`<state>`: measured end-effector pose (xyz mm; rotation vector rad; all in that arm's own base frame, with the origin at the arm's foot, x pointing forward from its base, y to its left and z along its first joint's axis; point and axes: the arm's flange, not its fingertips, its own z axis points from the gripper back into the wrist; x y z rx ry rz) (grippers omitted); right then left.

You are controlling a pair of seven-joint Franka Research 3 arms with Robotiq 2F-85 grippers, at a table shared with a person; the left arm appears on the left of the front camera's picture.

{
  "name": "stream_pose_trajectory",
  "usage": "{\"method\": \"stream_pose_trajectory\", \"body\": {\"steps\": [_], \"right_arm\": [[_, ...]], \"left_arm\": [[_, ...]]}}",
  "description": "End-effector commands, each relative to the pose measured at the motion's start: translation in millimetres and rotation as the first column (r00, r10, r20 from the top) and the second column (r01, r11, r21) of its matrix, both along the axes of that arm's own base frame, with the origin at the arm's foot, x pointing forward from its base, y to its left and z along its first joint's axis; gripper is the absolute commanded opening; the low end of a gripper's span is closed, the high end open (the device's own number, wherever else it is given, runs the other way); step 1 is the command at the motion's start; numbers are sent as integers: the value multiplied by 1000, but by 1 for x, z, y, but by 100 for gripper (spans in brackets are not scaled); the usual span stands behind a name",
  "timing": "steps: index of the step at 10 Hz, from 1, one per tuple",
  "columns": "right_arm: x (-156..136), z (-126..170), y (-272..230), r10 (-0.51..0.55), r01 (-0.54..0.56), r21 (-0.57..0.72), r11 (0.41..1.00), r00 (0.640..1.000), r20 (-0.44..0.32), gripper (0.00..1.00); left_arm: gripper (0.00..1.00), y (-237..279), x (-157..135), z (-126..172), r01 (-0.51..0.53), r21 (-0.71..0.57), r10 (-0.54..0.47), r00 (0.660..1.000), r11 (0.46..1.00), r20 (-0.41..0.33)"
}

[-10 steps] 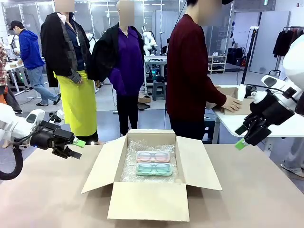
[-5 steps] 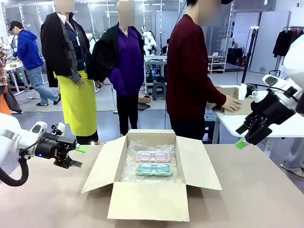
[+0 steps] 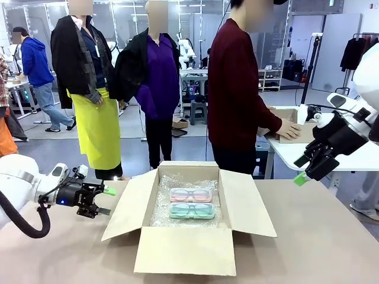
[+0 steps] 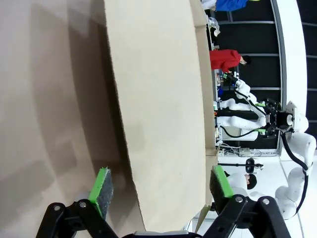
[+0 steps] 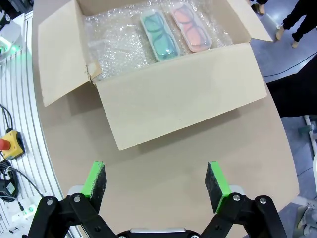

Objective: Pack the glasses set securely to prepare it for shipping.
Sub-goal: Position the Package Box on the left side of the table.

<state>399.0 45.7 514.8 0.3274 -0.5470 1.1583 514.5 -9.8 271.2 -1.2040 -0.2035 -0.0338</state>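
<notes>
Front across table (image 3: 53,248), wrists share box (image 5: 183,99)

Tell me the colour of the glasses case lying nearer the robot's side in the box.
The case is mint green, seen best in the right wrist view.

Pink case (image 3: 190,194) beside mint case (image 3: 191,210), flat in box (image 3: 183,251).

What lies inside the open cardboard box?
Inside the cardboard box the pale pink case and the mint green case lie side by side on bubble wrap. The wrap covers the box floor, so anything beneath cannot be seen.
</notes>
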Motion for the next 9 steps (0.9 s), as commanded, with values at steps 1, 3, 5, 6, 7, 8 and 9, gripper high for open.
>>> {"method": "stream_pose_trajectory", "body": {"steps": [1, 3, 5, 6, 7, 8, 9], "right_arm": [[1, 2, 0, 6, -6, -6, 1000, 1000, -5, 100], [1, 2, 0, 6, -6, -6, 1000, 1000, -5, 100], [1, 2, 0, 6, -6, -6, 1000, 1000, -5, 100], [1, 2, 0, 6, -6, -6, 1000, 1000, -5, 100], [1, 2, 0, 6, -6, -6, 1000, 1000, -5, 100], [1, 2, 0, 6, -6, -6, 1000, 1000, -5, 100], [1, 2, 0, 6, -6, -6, 1000, 1000, -5, 100]], "left_arm": [[100, -8, 4, -5, -52, -14, 52, 998, 999, -36], [100, -11, 6, -13, -45, -32, 42, 997, 999, -66], [100, -20, 8, -23, -16, -65, 7, 990, 998, -144], [100, -26, 8, -26, -5, -80, -7, 988, 997, -155], [100, -29, 7, -27, -2, -107, -15, 986, 994, -164], [93, -31, 6, -26, 7, -133, -28, 986, 991, -162], [60, -32, 5, -25, 9, -152, -32, 988, 988, -151]]}}
